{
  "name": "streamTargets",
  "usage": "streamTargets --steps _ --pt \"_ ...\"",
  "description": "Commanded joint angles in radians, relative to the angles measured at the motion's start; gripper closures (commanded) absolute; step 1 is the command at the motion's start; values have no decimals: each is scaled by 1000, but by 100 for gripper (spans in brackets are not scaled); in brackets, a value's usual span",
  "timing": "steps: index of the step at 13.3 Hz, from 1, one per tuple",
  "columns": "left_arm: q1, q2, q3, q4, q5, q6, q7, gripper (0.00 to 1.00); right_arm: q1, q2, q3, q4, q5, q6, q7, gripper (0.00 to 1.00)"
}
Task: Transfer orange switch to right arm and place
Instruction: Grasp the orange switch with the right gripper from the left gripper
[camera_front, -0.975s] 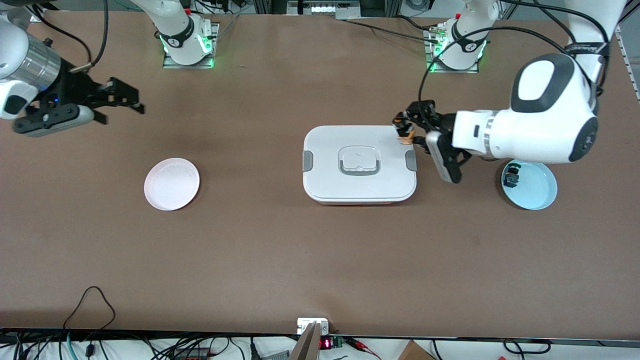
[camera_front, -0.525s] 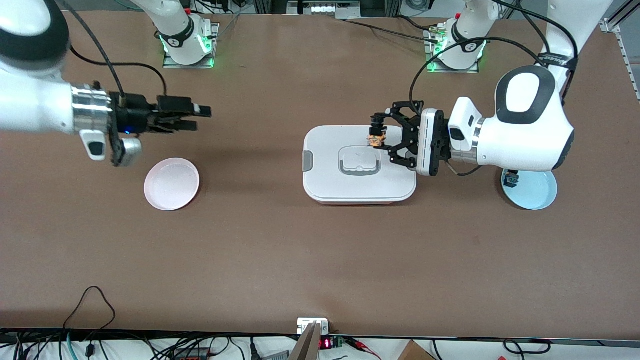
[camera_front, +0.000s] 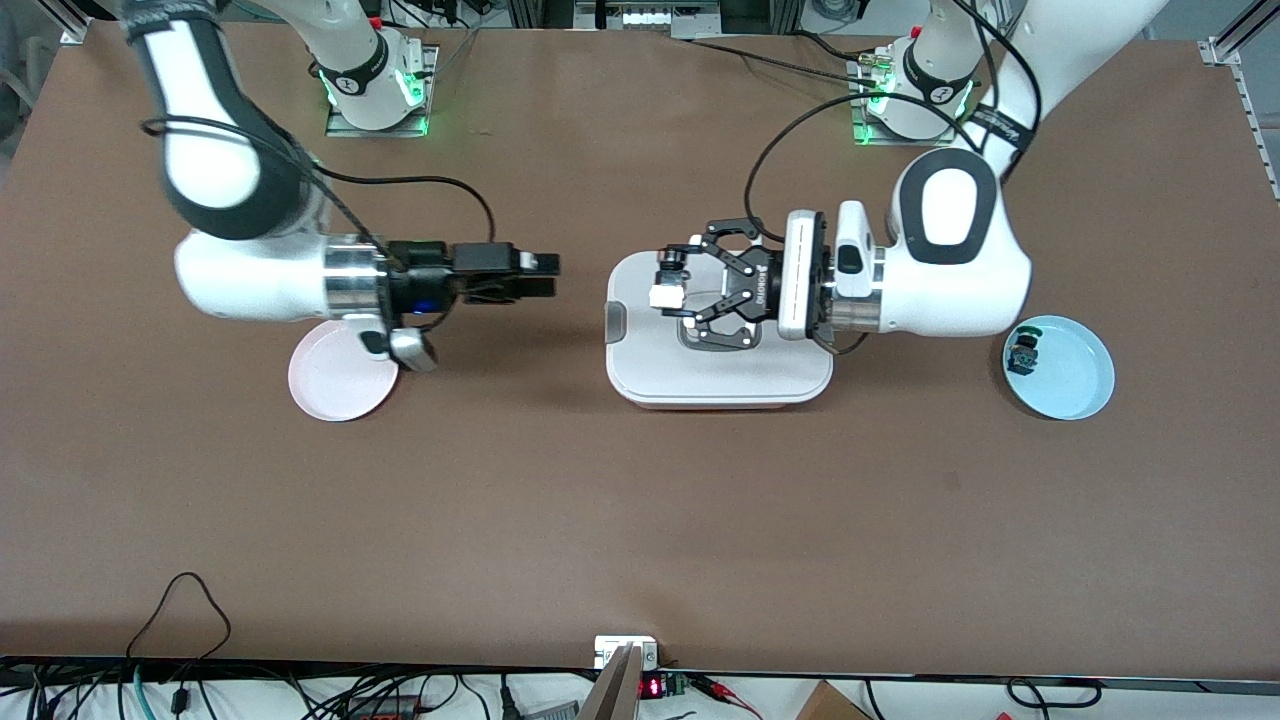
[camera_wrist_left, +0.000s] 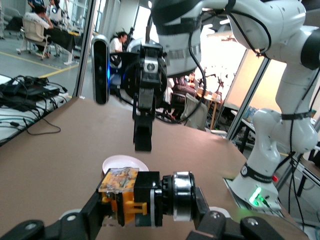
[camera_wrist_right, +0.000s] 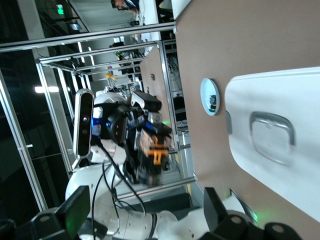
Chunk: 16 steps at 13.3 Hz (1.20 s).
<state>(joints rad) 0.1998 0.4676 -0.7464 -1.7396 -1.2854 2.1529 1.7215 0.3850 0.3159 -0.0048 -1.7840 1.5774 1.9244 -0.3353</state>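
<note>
My left gripper (camera_front: 668, 290) is shut on the orange switch (camera_front: 662, 292) and holds it sideways in the air over the white box lid. In the left wrist view the switch (camera_wrist_left: 131, 196) shows an orange body, a black block and a silver ring between the fingers (camera_wrist_left: 95, 215). My right gripper (camera_front: 545, 275) is open and empty, over the table between the pink plate and the box, pointing at the switch with a gap between them. The right wrist view shows the switch (camera_wrist_right: 152, 147) ahead of the open right gripper (camera_wrist_right: 145, 212).
A white box with a grey handle (camera_front: 720, 375) stands mid-table. A pink plate (camera_front: 335, 385) lies toward the right arm's end, partly under that arm. A light blue plate (camera_front: 1075, 375) toward the left arm's end holds a small blue-black switch (camera_front: 1022, 352).
My left gripper has carried the switch over the box lid toward the right arm's end. My right arm has swung in toward the middle and now faces the left gripper.
</note>
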Motion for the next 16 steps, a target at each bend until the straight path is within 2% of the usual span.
streamTargets --steps 1,4,8,12,16 --pt "-29 58 -8 11 -115 50 168 97 78 3 -7 8 114 91 -53 0" --pt "-42 59 -8 8 -141 64 184 98 100 25 -7 8 188 100 -85 0" --pt "-49 59 -7 8 -161 76 184 98 87 29 -7 -12 193 84 -157 0" --pt "-49 60 -7 2 -161 76 185 98 98 74 -7 -17 193 97 -247 1" --pt "-48 60 -7 2 -161 74 184 98 98 74 -7 -29 194 96 -231 20"
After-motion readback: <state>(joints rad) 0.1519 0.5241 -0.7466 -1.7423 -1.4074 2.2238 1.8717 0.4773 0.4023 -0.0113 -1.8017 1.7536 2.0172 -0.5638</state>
